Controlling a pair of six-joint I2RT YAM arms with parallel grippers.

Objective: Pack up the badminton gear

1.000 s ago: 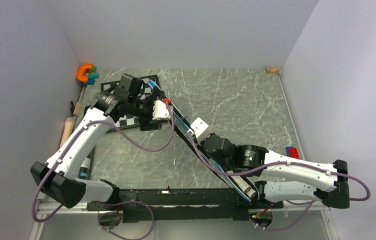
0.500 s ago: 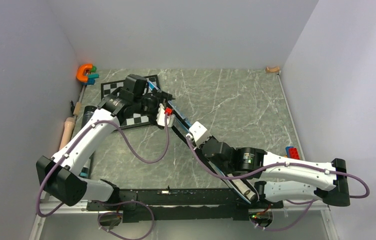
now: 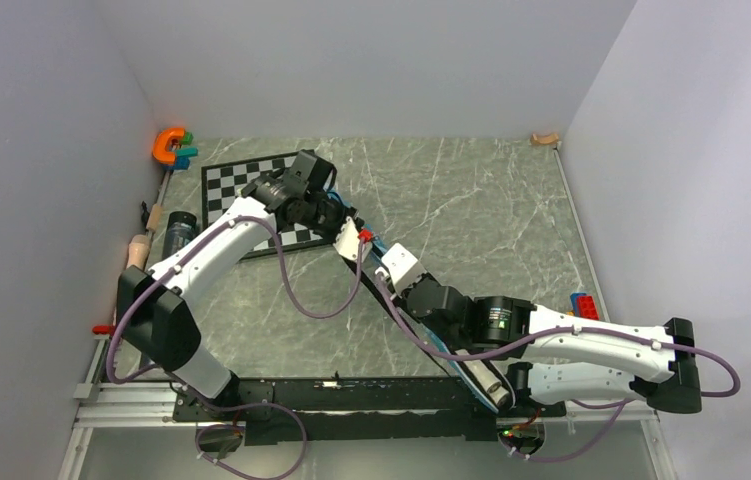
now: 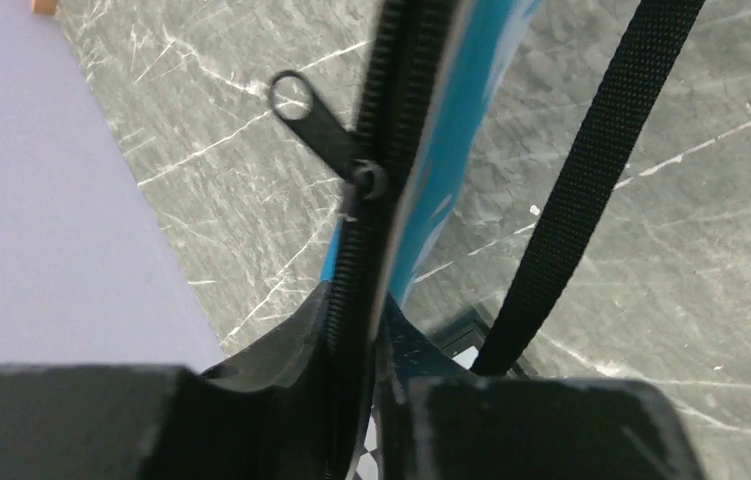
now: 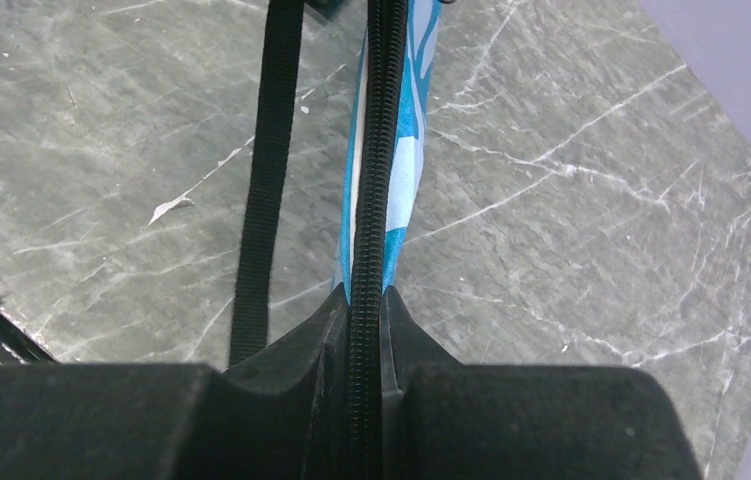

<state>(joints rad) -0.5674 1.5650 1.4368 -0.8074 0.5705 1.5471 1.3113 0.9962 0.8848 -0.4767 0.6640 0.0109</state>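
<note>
**Bag closure, late stage.** Left end effector, pressed onto the zipped edge of the blue racket bag, has slid from the chessboard toward 4 o'clock. It is now just beside the right end effector, which likewise pinches that edge. The bag stands edgewise mid-counter, and zipping is probably nearly finished.

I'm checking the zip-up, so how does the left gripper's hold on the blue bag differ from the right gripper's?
The left gripper clamps the blue bag farther up the table, beside the chessboard; the right gripper clamps it close behind, on the near side. A zipper pull sits just beyond the left gripper; ahead of the right gripper only zipper teeth show. Both are shut on the bag's zippered edge.
</note>
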